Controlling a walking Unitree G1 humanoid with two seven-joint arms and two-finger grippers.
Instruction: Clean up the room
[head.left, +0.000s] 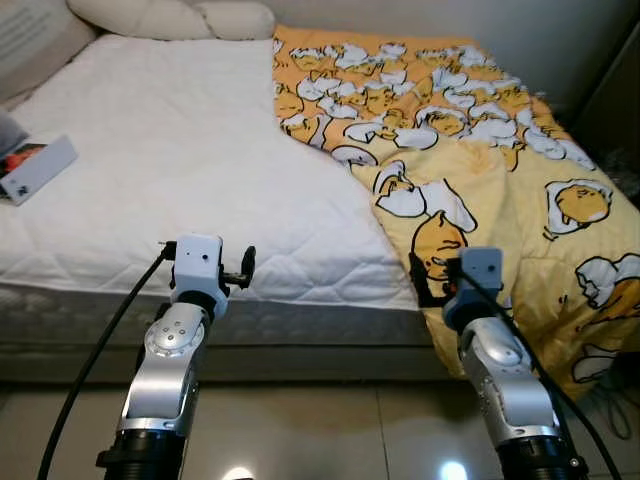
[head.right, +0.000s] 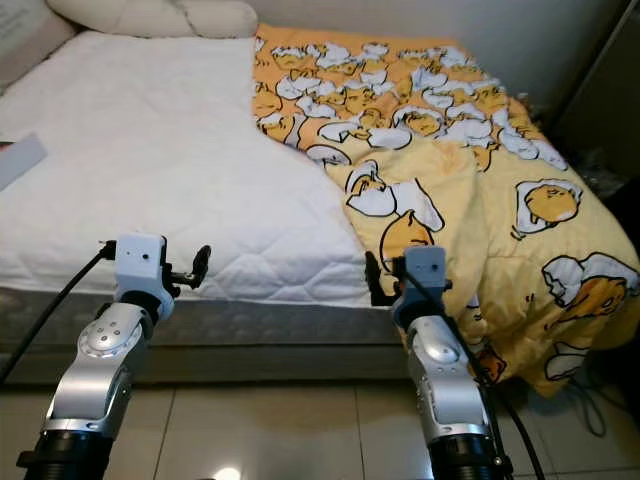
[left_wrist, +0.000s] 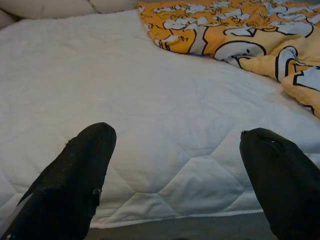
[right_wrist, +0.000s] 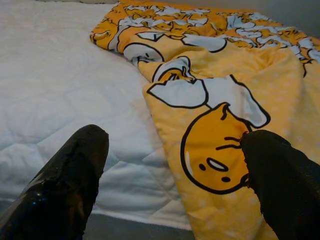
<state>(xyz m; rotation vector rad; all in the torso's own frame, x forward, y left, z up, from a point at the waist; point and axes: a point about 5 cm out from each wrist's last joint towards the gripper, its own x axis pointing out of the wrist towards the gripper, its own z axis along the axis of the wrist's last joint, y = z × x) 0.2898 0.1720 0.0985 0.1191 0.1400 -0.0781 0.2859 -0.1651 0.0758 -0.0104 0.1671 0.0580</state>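
A yellow blanket printed with cartoon egg figures is bunched on the right half of the bed and hangs over its foot edge. The white quilted mattress lies bare on the left. My left gripper is open, held level at the foot edge facing the bare mattress. My right gripper is open too, just short of the blanket's near corner, with nothing between its fingers. Both arms reach forward from the bottom of the head views.
Cream pillows lie at the head of the bed. A white flat box with a red item rests at the mattress's left edge. A grey bed base fronts the tiled floor. Dark furniture stands at right.
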